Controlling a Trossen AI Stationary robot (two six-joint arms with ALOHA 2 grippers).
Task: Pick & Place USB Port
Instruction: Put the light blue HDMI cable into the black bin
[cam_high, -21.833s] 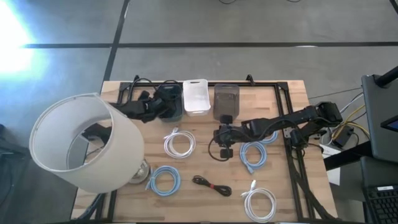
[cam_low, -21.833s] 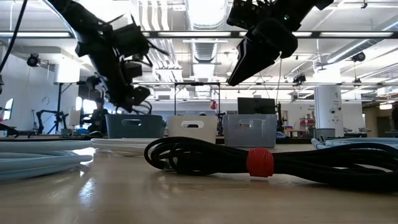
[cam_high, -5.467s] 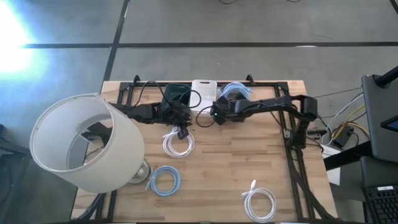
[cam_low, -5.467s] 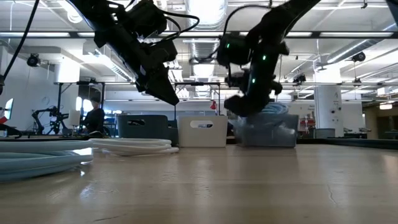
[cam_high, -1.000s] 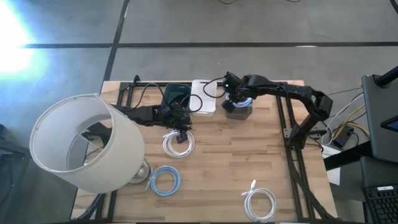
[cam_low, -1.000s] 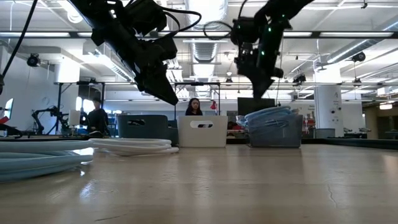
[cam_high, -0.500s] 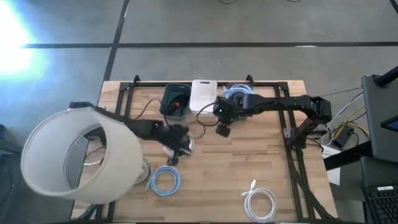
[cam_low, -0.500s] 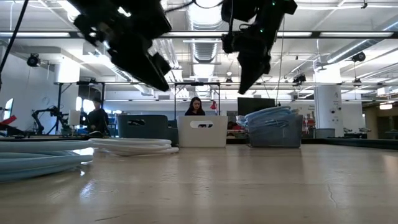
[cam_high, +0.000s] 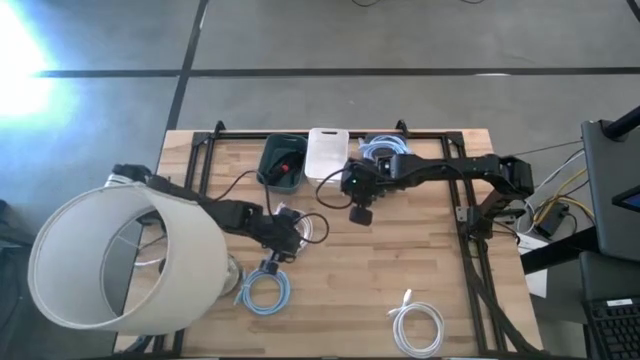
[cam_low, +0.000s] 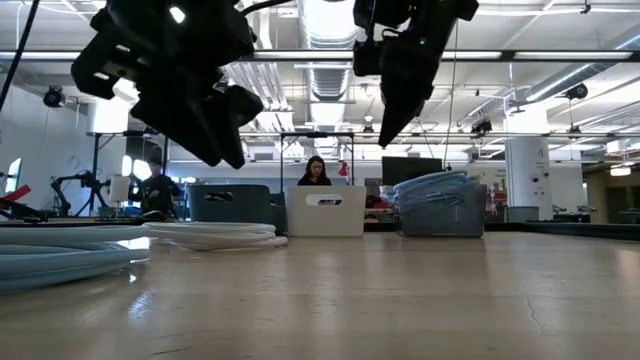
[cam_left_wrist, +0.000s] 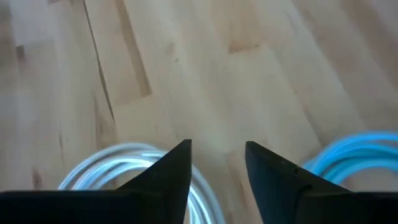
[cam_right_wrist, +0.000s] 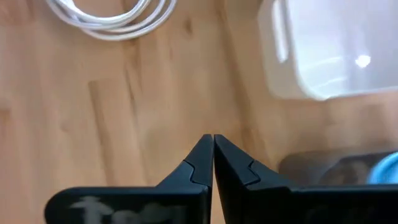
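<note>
Coiled USB cables lie flat on the wooden table: a white coil (cam_high: 303, 226), a light-blue coil (cam_high: 265, 292) and a second white coil (cam_high: 415, 325) near the front edge. My left gripper (cam_high: 278, 250) hovers open between the first white coil (cam_left_wrist: 118, 165) and the blue coil (cam_left_wrist: 354, 155), with nothing between its fingers (cam_left_wrist: 217, 155). My right gripper (cam_high: 360, 210) hangs shut and empty (cam_right_wrist: 213, 152) above bare table in front of the bins, high in the low view (cam_low: 385, 120).
Three bins stand along the far edge: a dark green one (cam_high: 282, 163) holding a black cable, a white one (cam_high: 327, 152), and a grey one (cam_high: 385, 150) with blue cables. A large white lampshade (cam_high: 110, 260) covers the table's left side. A person shows in the room behind (cam_low: 313, 172).
My left gripper has moved from beside the dark bin toward the near edge, past the white coil toward the blue one. My right gripper has moved slightly toward the far edge and the grey bin, and is now shut. The lampshade has shifted left and toward the near edge.
</note>
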